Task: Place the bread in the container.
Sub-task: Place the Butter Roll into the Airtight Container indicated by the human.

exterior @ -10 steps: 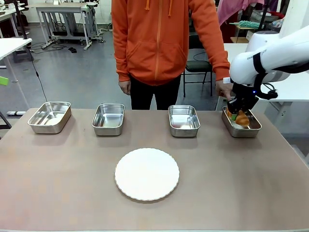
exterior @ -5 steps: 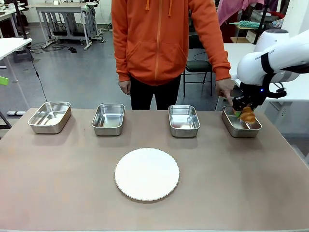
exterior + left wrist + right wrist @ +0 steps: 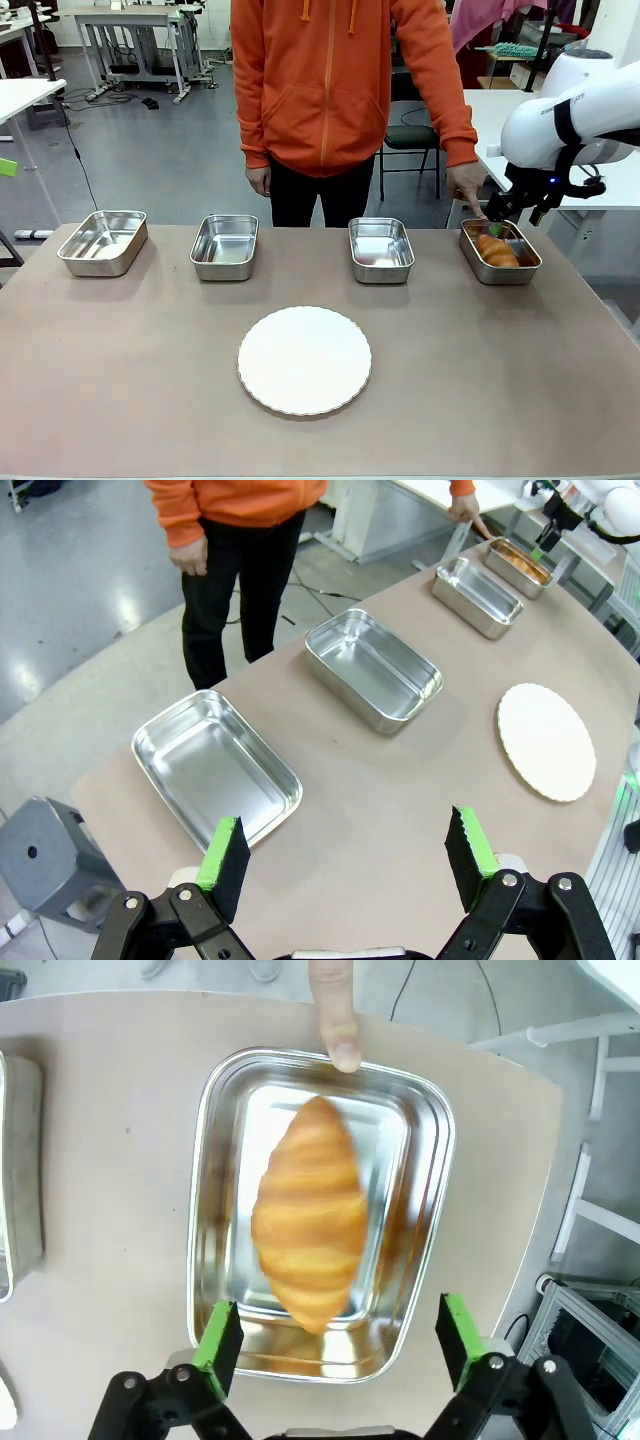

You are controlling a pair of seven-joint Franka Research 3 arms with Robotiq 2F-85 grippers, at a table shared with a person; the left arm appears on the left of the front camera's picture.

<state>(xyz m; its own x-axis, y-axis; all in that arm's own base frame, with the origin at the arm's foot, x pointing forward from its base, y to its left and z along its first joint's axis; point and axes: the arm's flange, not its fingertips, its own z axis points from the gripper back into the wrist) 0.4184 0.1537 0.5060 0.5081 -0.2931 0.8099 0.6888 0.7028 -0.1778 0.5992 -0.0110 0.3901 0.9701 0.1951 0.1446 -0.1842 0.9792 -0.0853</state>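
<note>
The bread (image 3: pixel 310 1215), a golden-brown croissant, lies inside the container (image 3: pixel 430 1220), the rightmost of four steel pans on the bench (image 3: pixel 150 380). In the right wrist view its long axis runs along the pan's length, one tip toward the far rim and the other toward the near rim; its outline is slightly soft, so whether it has fully settled cannot be told. In the front view the bread (image 3: pixel 497 250) shows as an orange mass below the pan's rim (image 3: pixel 500 278).

The right claw (image 3: pixel 335 1345) is directly above the near end of the bread, its jaws spread apart and empty, one green pad to each side of the croissant's near tip and clear of it. The line between the pads crosses the bread's long axis at right angles. The right claw (image 3: pixel 512 205) hangs just above the pan's far end in the front view, so a straight rise would likely clear both rim and bread.

A person's fingertip (image 3: pixel 343 1052) touches the far rim of the container, near the bread's far tip and opposite the claw.

The left claw (image 3: pixel 345 865) is also open and empty, above the bench's other end, well apart from the bread; the right arm is far the nearer. The white plate (image 3: pixel 304 360) sits bare at mid-bench.
</note>
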